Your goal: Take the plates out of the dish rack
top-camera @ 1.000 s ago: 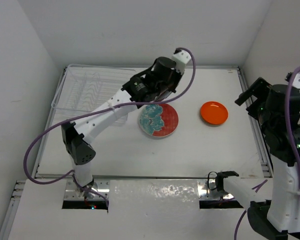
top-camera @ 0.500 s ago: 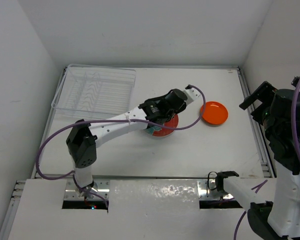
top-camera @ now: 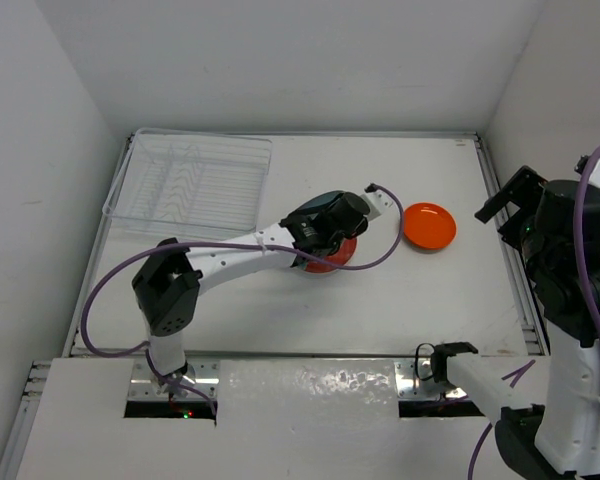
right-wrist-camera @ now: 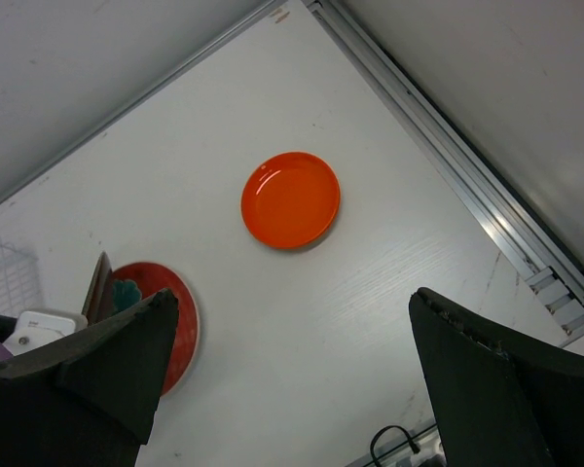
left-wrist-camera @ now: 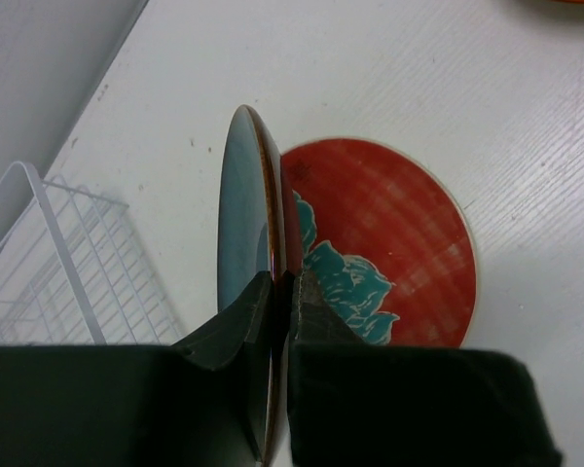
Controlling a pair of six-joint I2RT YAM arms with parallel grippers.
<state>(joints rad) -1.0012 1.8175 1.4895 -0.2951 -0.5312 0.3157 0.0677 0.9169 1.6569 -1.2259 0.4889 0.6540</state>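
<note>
Fingers of the left gripper (left-wrist-camera: 280, 282) clamp the larger dark teal round plate (left-wrist-camera: 241, 224) on edge, over the red-and-teal patterned plate (left-wrist-camera: 389, 243) lying flat. To its right lies the small orange plate (top-camera: 428, 226); the white wire dish rack (top-camera: 195, 185) sits far left. The jaws of the right gripper (right-wrist-camera: 292, 321) stand wide apart.

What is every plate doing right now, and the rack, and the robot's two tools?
dark teal plate: standing on edge, pinched in the left tool.
left tool: shut on the dark teal plate's rim.
red and teal plate: lying flat, beneath the held plate.
orange plate: lying flat, face up, alone.
dish rack: no plates seen in it.
right tool: open, holding nothing.
</note>
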